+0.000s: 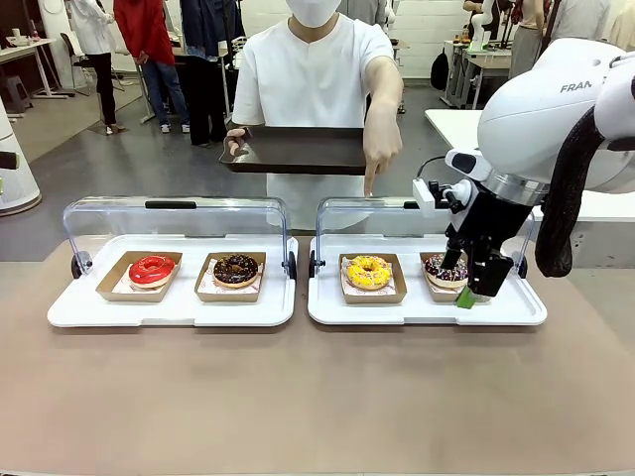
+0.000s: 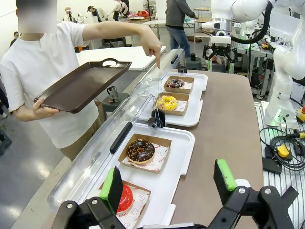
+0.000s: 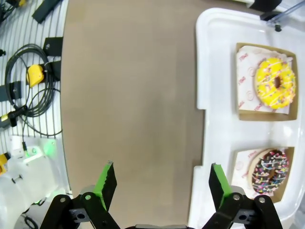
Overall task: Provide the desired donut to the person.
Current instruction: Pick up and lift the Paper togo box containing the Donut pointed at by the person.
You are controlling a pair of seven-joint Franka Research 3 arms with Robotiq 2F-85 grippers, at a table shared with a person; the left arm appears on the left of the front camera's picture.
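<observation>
The person (image 1: 313, 74) holds a dark brown tray (image 1: 298, 151) in one hand. The other hand (image 1: 380, 149) points a finger down at the yellow sprinkled donut (image 1: 368, 271), which sits in a paper box on the right white tray (image 1: 427, 309). My right gripper (image 1: 474, 283) hangs open over that tray's right end, just beside the chocolate sprinkled donut (image 1: 445, 270). In the right wrist view the right gripper (image 3: 162, 171) spans the tray's edge, with nothing between its fingers. My left gripper (image 2: 167, 174) stands open high above the table top, well clear of the red donut (image 2: 125, 198).
The left white tray (image 1: 169, 312) carries the red donut (image 1: 151, 269) and a dark chocolate donut (image 1: 236, 269). Clear hinged lids (image 1: 179, 213) stand raised behind both trays. Bare brown tabletop (image 1: 298, 397) stretches in front. Cables (image 3: 28, 90) lie beyond the table's edge.
</observation>
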